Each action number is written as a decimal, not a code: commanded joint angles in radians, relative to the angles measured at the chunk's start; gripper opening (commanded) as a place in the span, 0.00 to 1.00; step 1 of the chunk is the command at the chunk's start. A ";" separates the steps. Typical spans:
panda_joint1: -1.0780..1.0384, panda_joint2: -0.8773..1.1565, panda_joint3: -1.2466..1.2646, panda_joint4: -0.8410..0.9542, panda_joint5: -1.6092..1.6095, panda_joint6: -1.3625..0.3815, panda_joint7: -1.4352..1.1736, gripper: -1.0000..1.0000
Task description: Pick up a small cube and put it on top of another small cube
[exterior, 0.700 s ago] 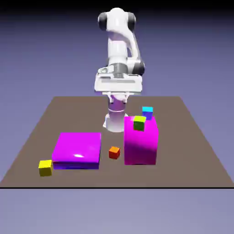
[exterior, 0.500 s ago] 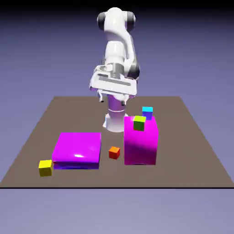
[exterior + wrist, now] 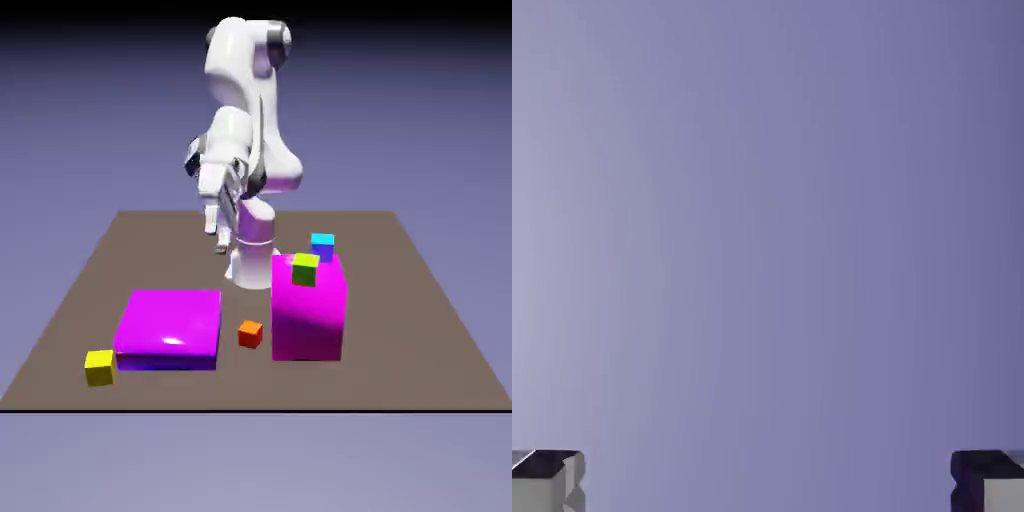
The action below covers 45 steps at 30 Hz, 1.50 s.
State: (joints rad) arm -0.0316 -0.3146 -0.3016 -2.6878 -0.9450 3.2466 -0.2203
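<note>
Behind a brown table [image 3: 420, 300] a plain blue-violet backdrop is filling the scene. A white arm is holding its gripper [image 3: 217, 240] high above the table's far side, well apart from every block. The orange-red cube [image 3: 250, 333] is sitting on the table between a flat magenta slab [image 3: 168, 328] and a tall magenta block [image 3: 308, 308]. To do this step well, the hand should be turning downward, centring over that cube, then descending straight between the magenta blocks. In the hand view the fingertips [image 3: 547, 478] are standing wide apart, gripping nothing, touching nothing, with only backdrop between them.
</note>
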 commanded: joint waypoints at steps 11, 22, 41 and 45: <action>0.045 0.202 -0.122 0.055 -0.441 0.119 -0.478 0.50; 0.090 0.404 -0.245 0.110 -0.883 0.239 -0.957 0.50; -0.072 0.695 -0.033 0.069 -1.023 0.266 -1.717 0.50; -0.217 0.740 0.105 0.049 -0.885 0.204 -1.882 0.50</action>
State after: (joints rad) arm -0.2487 0.4255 -0.1967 -2.6386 -1.8301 3.4508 -2.1021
